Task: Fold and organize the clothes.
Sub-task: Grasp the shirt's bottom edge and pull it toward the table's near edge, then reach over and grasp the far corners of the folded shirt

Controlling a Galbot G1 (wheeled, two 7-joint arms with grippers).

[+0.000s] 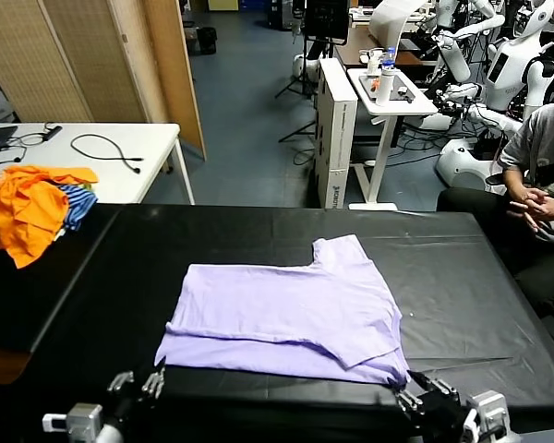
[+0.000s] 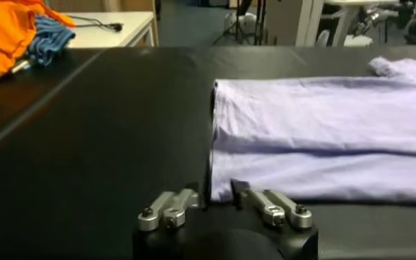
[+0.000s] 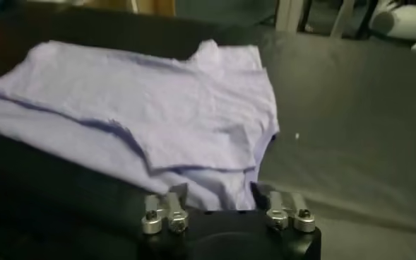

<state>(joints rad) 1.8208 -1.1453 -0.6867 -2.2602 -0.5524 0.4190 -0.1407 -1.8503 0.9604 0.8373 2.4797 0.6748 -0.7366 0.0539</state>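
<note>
- Head view, nearest edge: left gripper point(image 1: 138, 383) and right gripper point(image 1: 431, 397) sit at the T-shirt's point(image 1: 286, 309) near corners, both with fingers spread, holding nothing.
- Mid-table, the lavender T-shirt lies partly folded on the black table point(image 1: 462, 286), one sleeve sticking out.
- Risk, as a judgement: regrasping only the top layer could drag the fold askew.
- Farther left, an orange pile point(image 1: 32, 208); no containers visible.
</note>
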